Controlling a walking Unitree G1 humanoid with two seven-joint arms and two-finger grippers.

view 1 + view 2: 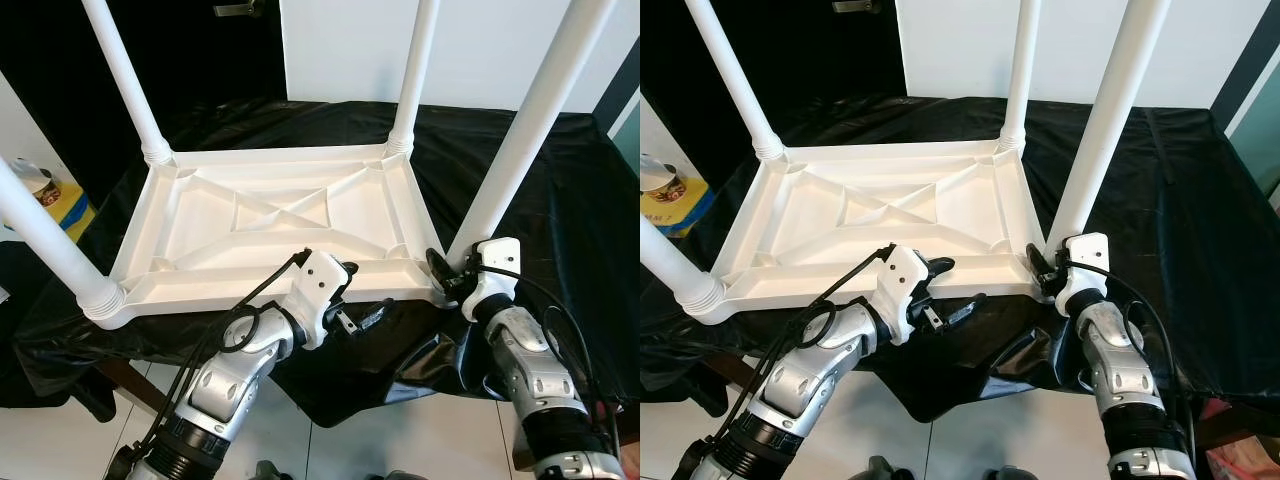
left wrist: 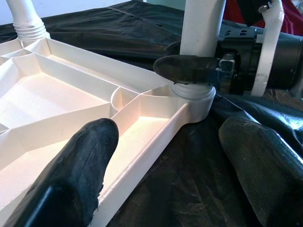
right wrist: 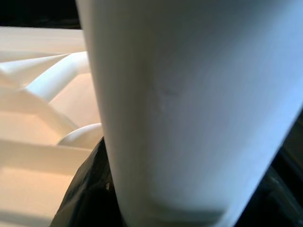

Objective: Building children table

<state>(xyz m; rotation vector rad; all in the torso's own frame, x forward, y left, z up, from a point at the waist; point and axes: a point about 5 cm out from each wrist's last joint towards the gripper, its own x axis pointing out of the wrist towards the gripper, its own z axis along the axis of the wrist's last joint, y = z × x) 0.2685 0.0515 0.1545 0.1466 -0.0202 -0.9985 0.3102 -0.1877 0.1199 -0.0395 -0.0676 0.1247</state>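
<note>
Tabletop [image 1: 270,225] lies upside down on black-draped worktop [image 1: 560,190], underside up so legs can seat in corner sockets | four legs stand in place | right claw [image 1: 447,274] clamps near-right leg [image 1: 530,120] at its base, apparently seating it | left claw [image 1: 352,312] hovers open, empty, beside near edge

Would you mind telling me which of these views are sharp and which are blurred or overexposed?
Left eye view: sharp, evenly lit, the white tabletop crisp against the black cloth. Left wrist view: the tabletop sharp, the near fingers soft. Right wrist view: the table leg looms close and blurred, with dark corners.
</note>
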